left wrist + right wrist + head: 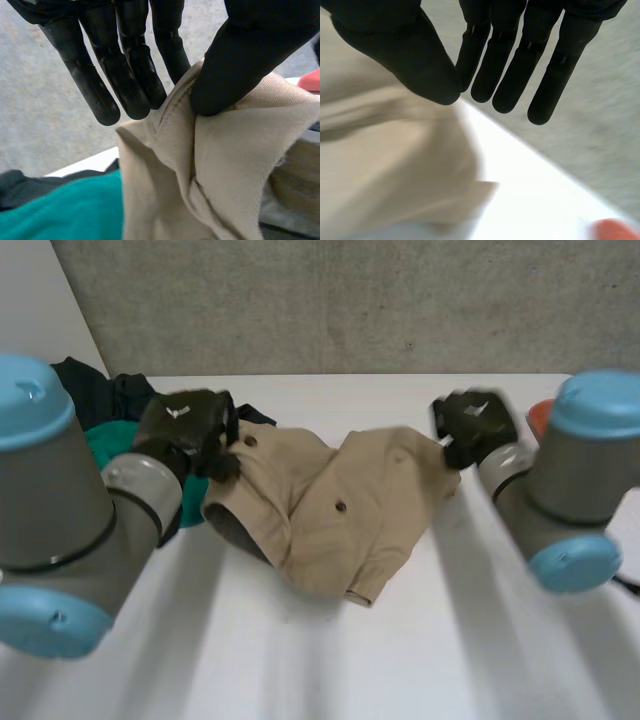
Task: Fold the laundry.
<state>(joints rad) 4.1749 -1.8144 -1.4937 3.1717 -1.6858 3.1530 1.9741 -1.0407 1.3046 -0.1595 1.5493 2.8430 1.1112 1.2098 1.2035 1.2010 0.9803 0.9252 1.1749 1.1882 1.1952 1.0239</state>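
A beige garment with buttons lies bunched in the middle of the white table. My left hand is at its left edge. In the left wrist view the thumb presses a fold of the beige cloth against the straight fingers, so the cloth is pinched. My right hand is at the garment's right corner. Its thumb is drawn in against the straight fingers. The beige cloth lies just under the thumb, and I see none between thumb and fingers.
A teal cloth and a dark garment lie heaped at the table's back left, behind my left hand. A red-orange object sits at the back right by my right arm. A grey wall stands behind the table.
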